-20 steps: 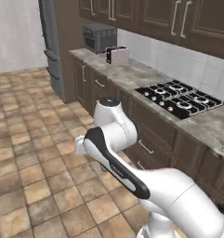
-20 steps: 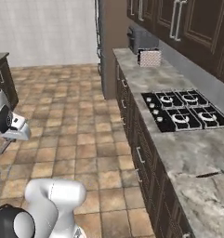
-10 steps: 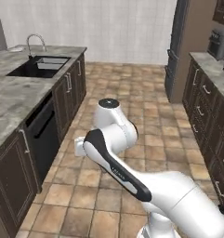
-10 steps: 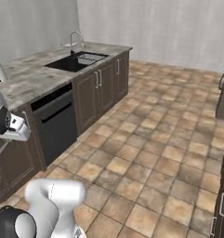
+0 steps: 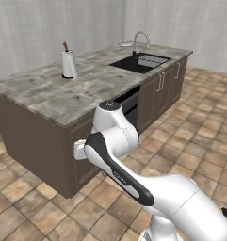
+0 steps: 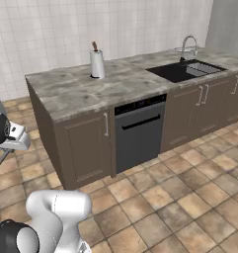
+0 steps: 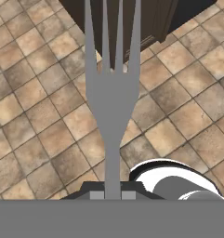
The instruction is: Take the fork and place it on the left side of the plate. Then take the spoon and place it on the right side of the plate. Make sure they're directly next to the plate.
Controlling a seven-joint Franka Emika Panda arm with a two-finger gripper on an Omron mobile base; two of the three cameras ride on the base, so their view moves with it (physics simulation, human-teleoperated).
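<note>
Left base view has swung with my base: half a second ago the island counter (image 5: 63,96) with its sink (image 5: 142,62) lay off to the left, and it now spreads right across ahead of me, a paper towel roll (image 5: 68,64) standing on it. My arm (image 5: 133,179) blocks the lower floor there. In the hand view my gripper (image 7: 112,195) is clamped on the fork (image 7: 111,93); its handle end is hidden between my fingers, and its tines point away over the tiled floor (image 7: 34,116).
</note>
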